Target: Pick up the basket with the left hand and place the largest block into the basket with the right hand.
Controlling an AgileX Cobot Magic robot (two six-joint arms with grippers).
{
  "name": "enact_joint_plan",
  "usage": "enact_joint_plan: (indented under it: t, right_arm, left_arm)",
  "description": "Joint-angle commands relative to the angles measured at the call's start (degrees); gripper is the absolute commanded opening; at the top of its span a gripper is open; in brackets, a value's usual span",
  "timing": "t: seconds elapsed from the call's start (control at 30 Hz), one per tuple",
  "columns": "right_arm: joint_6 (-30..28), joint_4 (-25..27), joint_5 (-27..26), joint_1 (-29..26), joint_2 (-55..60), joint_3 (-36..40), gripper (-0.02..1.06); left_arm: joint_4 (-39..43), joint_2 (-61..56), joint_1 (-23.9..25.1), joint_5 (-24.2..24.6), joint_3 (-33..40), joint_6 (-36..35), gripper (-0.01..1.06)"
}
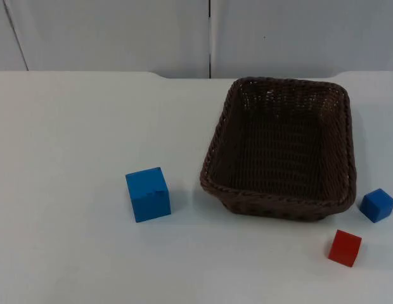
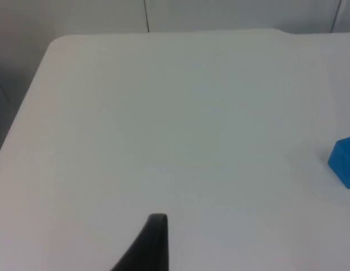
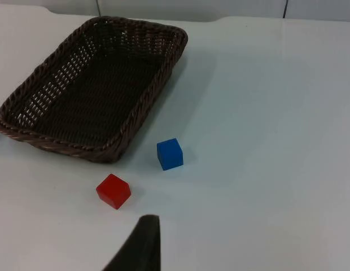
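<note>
On my white desk (image 1: pixel 70 126) the empty brown wicker basket (image 1: pixel 282 149) sits toward the far right edge, the large blue block (image 1: pixel 148 194) just off its left side, the small blue block (image 1: pixel 377 204) and red block (image 1: pixel 345 247) by its near right corner, while I cannot tell how my left or right jaws stand.

Left gripper (image 2: pixel 147 248): one black fingertip is seen in the left wrist view, raised above the white surface (image 2: pixel 163 113), touching nothing. Whether its jaws stand apart or together cannot be told.

Right gripper (image 3: pixel 138 245): one black fingertip is seen in the right wrist view, likewise held above the surface and clear of contact. Jaw state cannot be told. Nothing is carried by either gripper.
</note>
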Motion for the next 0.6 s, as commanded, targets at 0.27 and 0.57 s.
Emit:
enact_joint_plan:
  t: [0.27, 0.57]
  right_arm:
    - [-0.04, -0.05, -0.40, -0.35, -0.21, 0.17, 1.05]
    - [-0.04, -0.05, -0.40, -0.35, -0.21, 0.17, 1.05]
  left_arm:
    - [0.18, 5.61, 0.07, -3.60, -2.96, 0.08, 1.04]
    - [-0.48, 10.23, 0.07, -4.93, -4.64, 0.08, 1.04]
